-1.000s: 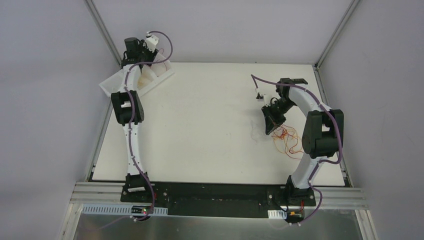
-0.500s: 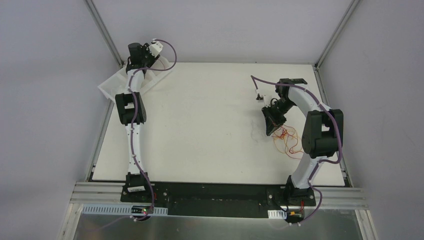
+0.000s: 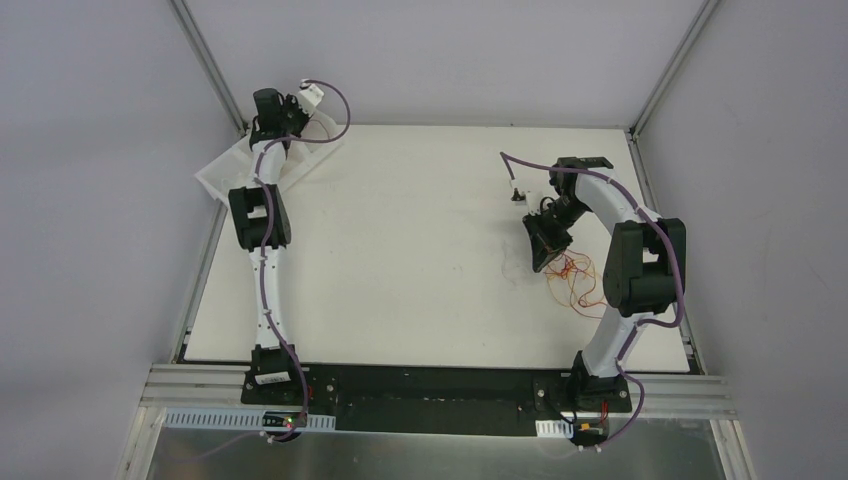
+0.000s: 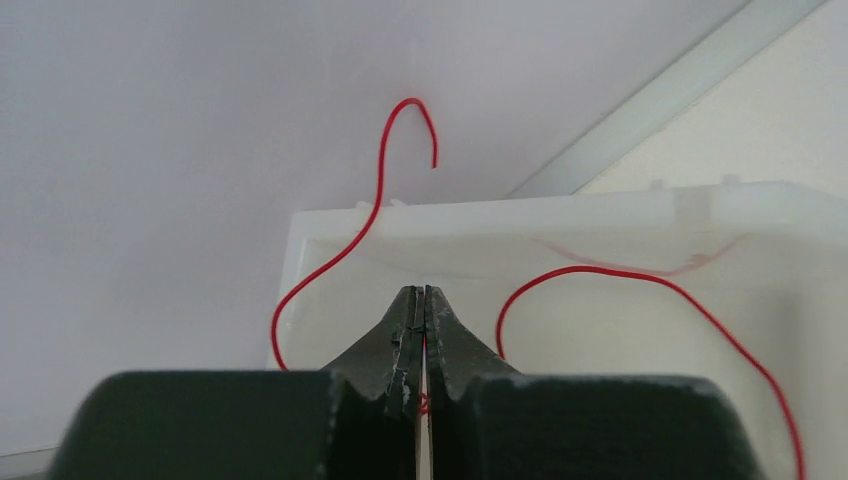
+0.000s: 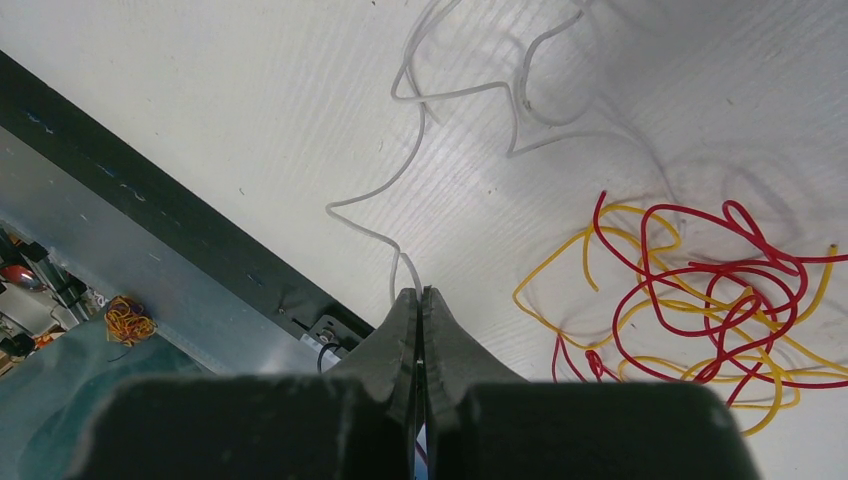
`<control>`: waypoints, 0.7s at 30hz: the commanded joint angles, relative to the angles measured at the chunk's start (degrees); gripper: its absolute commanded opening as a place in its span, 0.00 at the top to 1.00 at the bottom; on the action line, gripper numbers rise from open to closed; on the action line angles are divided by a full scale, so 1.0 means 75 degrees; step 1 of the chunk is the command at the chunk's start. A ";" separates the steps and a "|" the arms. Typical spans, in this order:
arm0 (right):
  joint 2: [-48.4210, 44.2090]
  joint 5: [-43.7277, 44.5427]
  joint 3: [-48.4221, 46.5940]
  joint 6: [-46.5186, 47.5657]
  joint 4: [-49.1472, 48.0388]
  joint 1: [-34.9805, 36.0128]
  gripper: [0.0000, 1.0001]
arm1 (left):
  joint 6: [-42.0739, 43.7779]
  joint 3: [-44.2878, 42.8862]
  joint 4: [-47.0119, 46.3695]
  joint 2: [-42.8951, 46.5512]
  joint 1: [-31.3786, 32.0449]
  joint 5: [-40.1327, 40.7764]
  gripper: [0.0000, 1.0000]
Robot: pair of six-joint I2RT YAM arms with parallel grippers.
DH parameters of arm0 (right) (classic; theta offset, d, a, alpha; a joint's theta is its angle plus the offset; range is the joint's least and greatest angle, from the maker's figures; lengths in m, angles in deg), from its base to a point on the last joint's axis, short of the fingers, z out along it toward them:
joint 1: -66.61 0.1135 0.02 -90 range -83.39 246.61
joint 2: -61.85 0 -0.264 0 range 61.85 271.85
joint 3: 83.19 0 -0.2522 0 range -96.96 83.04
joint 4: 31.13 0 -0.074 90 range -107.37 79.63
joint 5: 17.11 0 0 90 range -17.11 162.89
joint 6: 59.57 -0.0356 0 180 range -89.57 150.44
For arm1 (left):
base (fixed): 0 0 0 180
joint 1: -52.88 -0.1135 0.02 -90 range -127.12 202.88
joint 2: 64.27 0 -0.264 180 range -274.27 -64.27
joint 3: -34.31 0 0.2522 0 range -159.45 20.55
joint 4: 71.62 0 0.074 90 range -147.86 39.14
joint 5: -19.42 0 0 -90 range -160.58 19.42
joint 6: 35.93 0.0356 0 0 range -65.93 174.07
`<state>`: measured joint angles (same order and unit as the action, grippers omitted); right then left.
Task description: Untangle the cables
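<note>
Left jaws: clamped tight, with a speck of red sitting right in the seam, so I'd say they're pinching the red strand (image 4: 380, 190) partway along. They hang over the white tray (image 4: 560, 215) out at the 11 o'clock corner of the bench (image 3: 400, 250).
Right jaws: squeezed closed too, and a pale white strand (image 5: 366, 231) runs straight into the tips. Looks like a grip on it, low over the bench on the 3 o'clock side.
Tangle: the red and yellow knot (image 5: 700, 300) lies on the bench at about 3 o'clock of the right jaws in the wrist view. It's near them but not touching.
Why it's held like this: my read is that the tray is the drop-off for freed strands and the left side is holding one there. The right side has the white one by its end so it can be drawn clear without dragging the knot along.
Red strand direction: no real straight axis, it just droops either side of the pinch. One limb climbs toward 12 o'clock and hooks over at its free end. The other arcs up and falls away toward 4 o'clock, out of frame.
White strand direction: long axis runs roughly 6 to 12 o'clock from the tips, kinked and wavy the whole way. Can't tell if its far end crosses the knot.
Progress guess: plenty of knot left to pick apart.
</note>
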<state>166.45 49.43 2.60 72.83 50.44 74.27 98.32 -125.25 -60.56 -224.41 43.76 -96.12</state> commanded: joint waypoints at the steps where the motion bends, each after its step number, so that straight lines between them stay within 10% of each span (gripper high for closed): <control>1: -0.0065 0.0031 -0.0187 -0.0069 0.0254 0.0034 1.00 | -0.1155 0.0391 -0.0016 0.1349 -0.0149 -0.1276 1.00; 10: -0.0220 -0.0012 0.0025 -0.0052 0.0132 0.0034 1.00 | -0.2336 0.0908 0.1840 0.2332 -0.0206 -0.2347 1.00; 15: -0.0256 -0.0035 0.0059 -0.0057 0.0128 0.0036 1.00 | -0.2437 0.0494 0.2182 0.2131 -0.0149 -0.1139 0.57; 21: -0.0293 -0.0029 0.0061 -0.0062 0.0147 0.0033 1.00 | -0.1229 0.0551 0.2688 0.1872 0.0011 -0.0373 0.54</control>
<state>166.43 49.51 3.02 72.83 50.31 74.27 84.26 -120.24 -43.60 -209.72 42.95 -102.96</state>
